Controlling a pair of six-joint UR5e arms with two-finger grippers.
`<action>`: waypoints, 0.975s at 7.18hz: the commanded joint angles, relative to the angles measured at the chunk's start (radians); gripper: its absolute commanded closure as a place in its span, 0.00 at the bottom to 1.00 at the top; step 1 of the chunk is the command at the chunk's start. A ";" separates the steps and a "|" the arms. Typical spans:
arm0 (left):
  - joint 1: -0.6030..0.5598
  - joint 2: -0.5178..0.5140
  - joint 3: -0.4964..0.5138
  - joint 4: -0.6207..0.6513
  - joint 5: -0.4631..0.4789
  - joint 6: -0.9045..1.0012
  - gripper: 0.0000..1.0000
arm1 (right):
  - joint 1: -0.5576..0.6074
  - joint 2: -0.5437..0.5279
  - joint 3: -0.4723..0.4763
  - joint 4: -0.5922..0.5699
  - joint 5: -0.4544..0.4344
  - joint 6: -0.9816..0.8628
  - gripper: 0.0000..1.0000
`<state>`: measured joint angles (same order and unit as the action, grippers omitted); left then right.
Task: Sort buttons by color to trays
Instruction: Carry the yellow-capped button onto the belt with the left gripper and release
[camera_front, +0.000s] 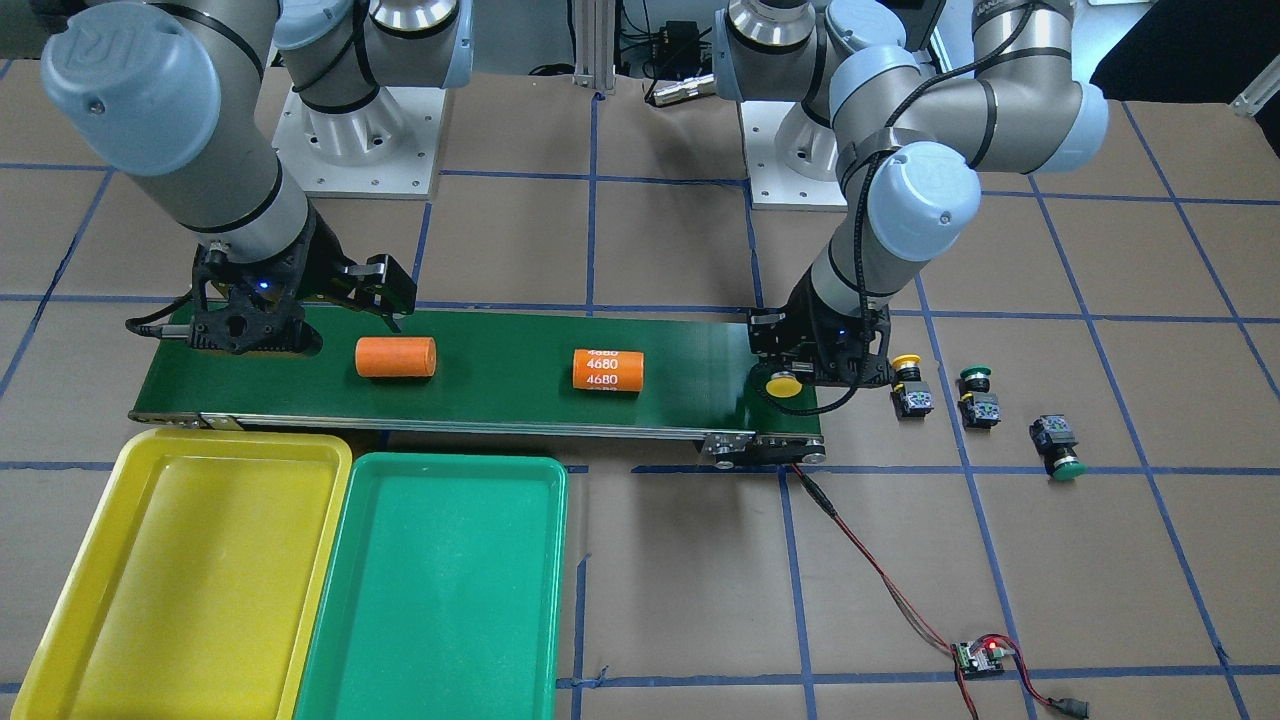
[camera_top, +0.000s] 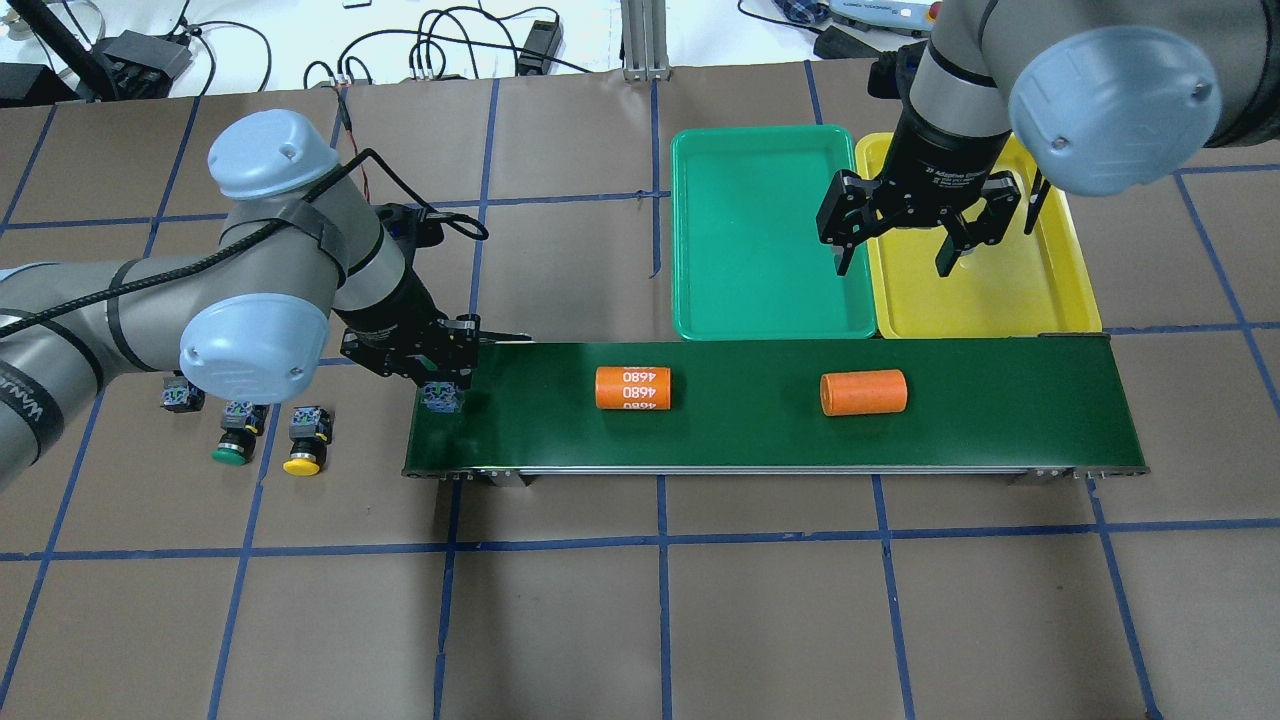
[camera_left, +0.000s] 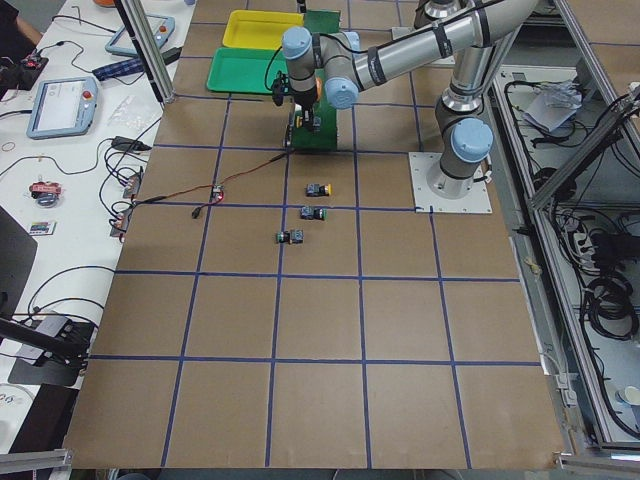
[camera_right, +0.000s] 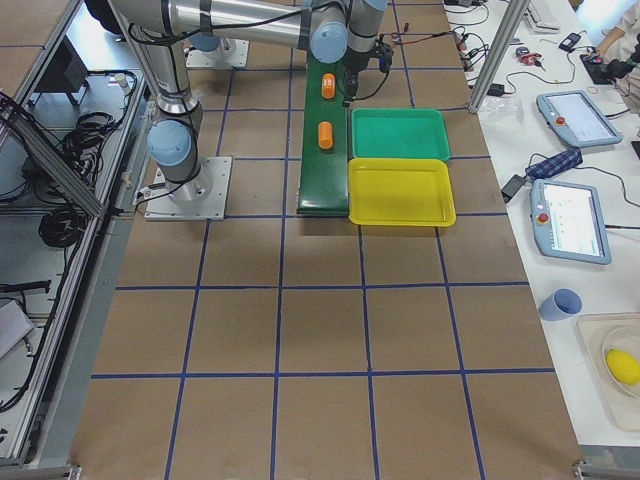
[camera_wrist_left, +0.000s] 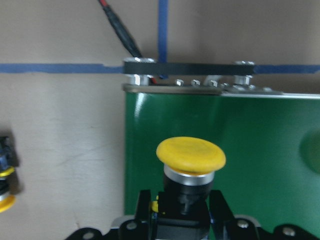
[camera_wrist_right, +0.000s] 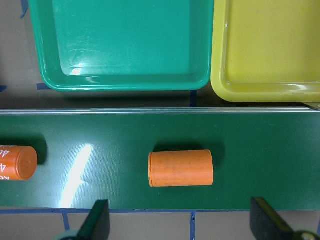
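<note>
Nearest the operators' side: bright yellow shallow plastic tray (camera_front: 180, 580) and green shallow plastic tray (camera_front: 440, 590), side by side with rims touching or nearly so. Both hold nothing, so nothing is sorted yet. Just behind them runs the long dark green conveyor belt (camera_front: 500, 400), carrying a plain orange cylinder (camera_front: 396, 357) and an orange cylinder marked 4680 (camera_front: 607, 370), well apart; neither belongs to the task. At the belt end away from the trays, the left gripper (camera_top: 440, 385) is clenched on the black body of a yellow-capped push-button (camera_front: 783, 385), its fingers either side of the body in the wrist view. The cap points toward the operators' side. Cannot tell whether the button rests on the belt or hangs just above it. Beside that end, on the brown paper-covered table (camera_front: 680, 560), lie three more: a second yellow-capped button (camera_front: 910, 385), a green-capped button (camera_front: 977, 395) and another green-capped button (camera_front: 1058, 445), apart from one another, untouched. At the tray end, the right gripper (camera_top: 895, 245) hovers above the belt, jaws spread, grasping nothing, near the plain cylinder. Judgement: early stage. First of four buttons is in hand, probably for setting on the belt. All four deliveries remain: two yellow, two green.
</note>
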<state>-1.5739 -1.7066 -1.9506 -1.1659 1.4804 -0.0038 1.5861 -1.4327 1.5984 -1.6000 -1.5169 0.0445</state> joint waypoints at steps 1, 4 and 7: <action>-0.020 -0.019 -0.019 0.067 0.004 0.019 1.00 | 0.000 0.000 0.002 -0.001 0.000 0.000 0.00; -0.018 -0.024 -0.050 0.066 0.008 0.019 0.54 | 0.000 0.000 0.006 -0.001 0.001 0.000 0.00; -0.018 -0.015 -0.036 0.069 0.006 0.019 0.00 | 0.000 0.000 0.006 -0.001 0.001 0.000 0.00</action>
<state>-1.5923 -1.7239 -1.9914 -1.0976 1.4888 0.0153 1.5861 -1.4328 1.6045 -1.6015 -1.5156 0.0445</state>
